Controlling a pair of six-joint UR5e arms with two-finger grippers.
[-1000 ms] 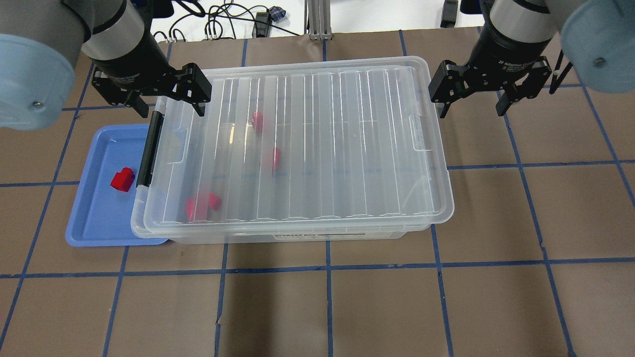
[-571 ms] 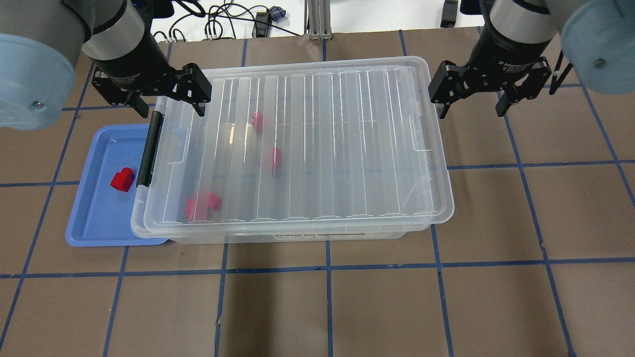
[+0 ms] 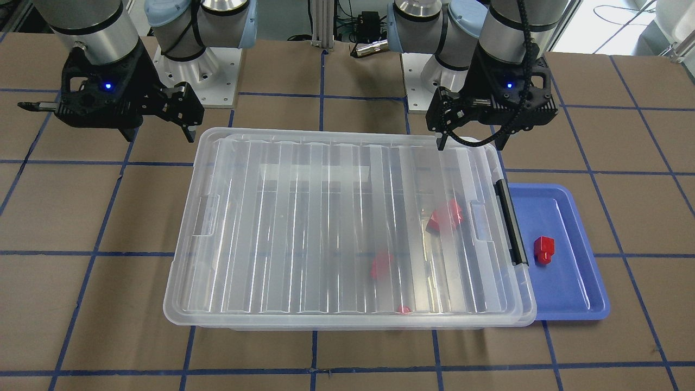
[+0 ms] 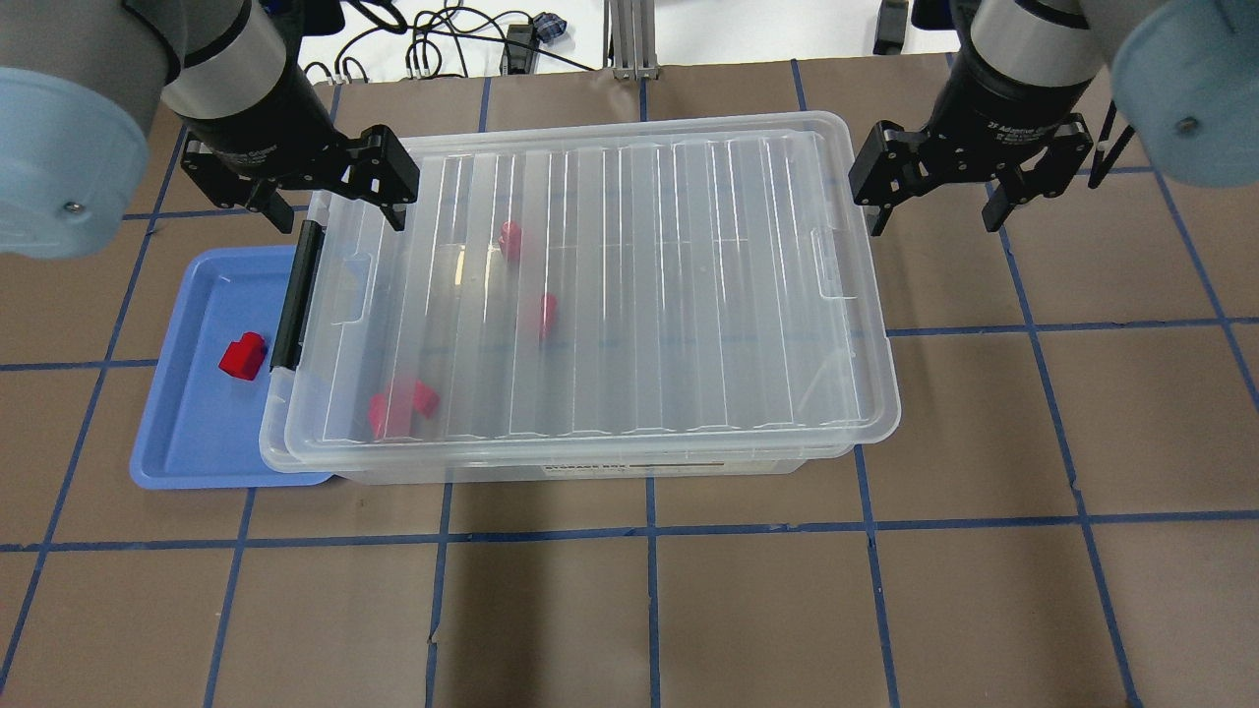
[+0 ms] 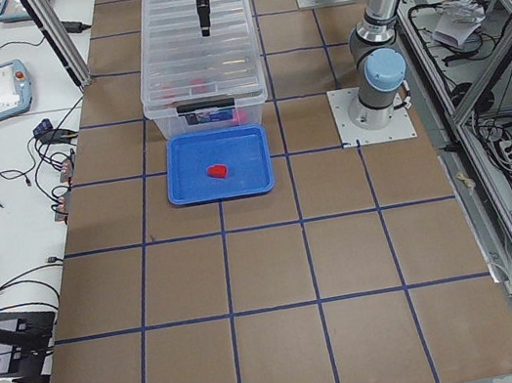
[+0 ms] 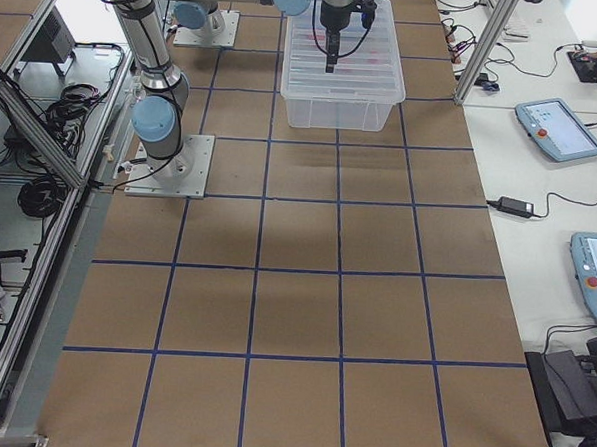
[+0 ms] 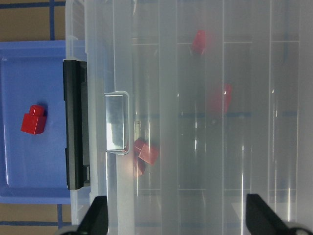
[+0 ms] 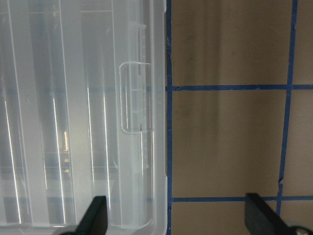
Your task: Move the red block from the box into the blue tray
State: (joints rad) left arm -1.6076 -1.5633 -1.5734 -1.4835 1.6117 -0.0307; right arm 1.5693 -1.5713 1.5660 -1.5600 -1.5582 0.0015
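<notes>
On the table [image 4: 885, 610]: the box [image 4: 748, 470] lies lengthwise on brown paper with a blue grid, and the tray [image 4: 187, 433] sits at its end on the robot's left.
Red block [image 4: 243, 355]: it lies alone on the tray floor, near the middle and clear of the rim. Neither gripper touches it.
Tray: it is blue and shallow, and the box's rim overhangs its nearest long edge.
Box: the ribbed clear lid [image 4: 689, 295] is on. The black latch [image 4: 295, 295] is on the short side facing the tray.
Inside box: other red blocks [image 4: 401, 405] show blurred through the lid. Two lie together near the latch end and two lie singly further in.
Left gripper [image 4: 339, 214]: its fingers are spread wide and hold nothing. It hangs above the middle of the box's latch end, and the wrist view looks down on the latch, the tray and the block.
Right gripper [image 4: 934, 224]: its fingers are spread wide and it is empty. It hangs just off the middle of the box's opposite end, mostly over bare paper.
</notes>
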